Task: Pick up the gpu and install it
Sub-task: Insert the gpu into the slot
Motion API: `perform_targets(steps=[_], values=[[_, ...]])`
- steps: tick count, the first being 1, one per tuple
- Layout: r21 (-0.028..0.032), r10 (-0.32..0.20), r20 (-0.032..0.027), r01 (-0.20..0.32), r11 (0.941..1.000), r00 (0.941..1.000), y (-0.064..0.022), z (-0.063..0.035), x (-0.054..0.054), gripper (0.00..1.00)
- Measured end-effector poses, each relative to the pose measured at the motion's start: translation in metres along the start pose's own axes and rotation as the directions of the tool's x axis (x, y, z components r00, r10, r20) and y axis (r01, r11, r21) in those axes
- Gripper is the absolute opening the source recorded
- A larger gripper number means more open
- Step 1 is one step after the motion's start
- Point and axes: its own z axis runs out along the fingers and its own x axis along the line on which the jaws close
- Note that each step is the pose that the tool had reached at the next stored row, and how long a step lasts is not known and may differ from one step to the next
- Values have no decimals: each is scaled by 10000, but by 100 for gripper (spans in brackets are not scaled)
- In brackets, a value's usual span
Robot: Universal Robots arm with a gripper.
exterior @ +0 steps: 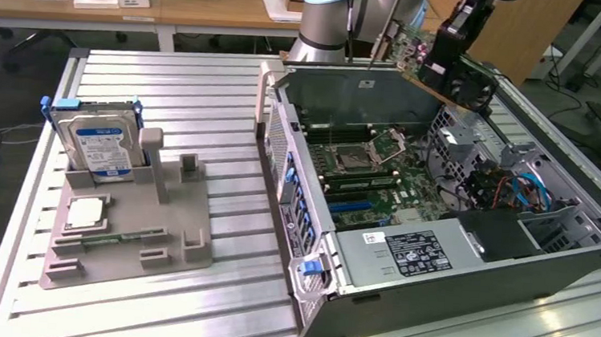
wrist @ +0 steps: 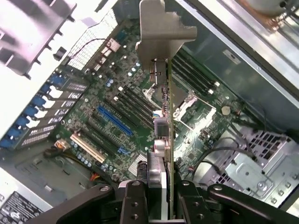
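Grips one gpu (wrist: 164, 116) between the two fingers (wrist: 133, 203) of the single gripper (wrist: 161, 198), clenched on the card's edge, silver bracket (wrist: 161, 28) pointing away from the wrist. Hangs tilted in the upper right of the exterior view, above the far edge of the one open computer case (exterior: 463, 294) and its motherboard (exterior: 385, 187). Toward the exterior view's left, on one grey holder (exterior: 166, 238): one blue-labelled hard drive (exterior: 99, 145) standing upright, one square chip (exterior: 84, 212) and one narrow memory stick (exterior: 112, 240) lying flat.

Blue-labelled hard drive (exterior: 99, 143) upright in grey holder (exterior: 166, 234), slatted metal table (exterior: 177, 94)
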Motion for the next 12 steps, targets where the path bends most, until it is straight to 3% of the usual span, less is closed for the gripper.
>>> perform_targets(steps=[6,12], values=[[-10,-1067,-17,1067,9943,9943,0,0,0,28],[-22,-2080,-33,2080,9781,9781,0,1,0,28]])
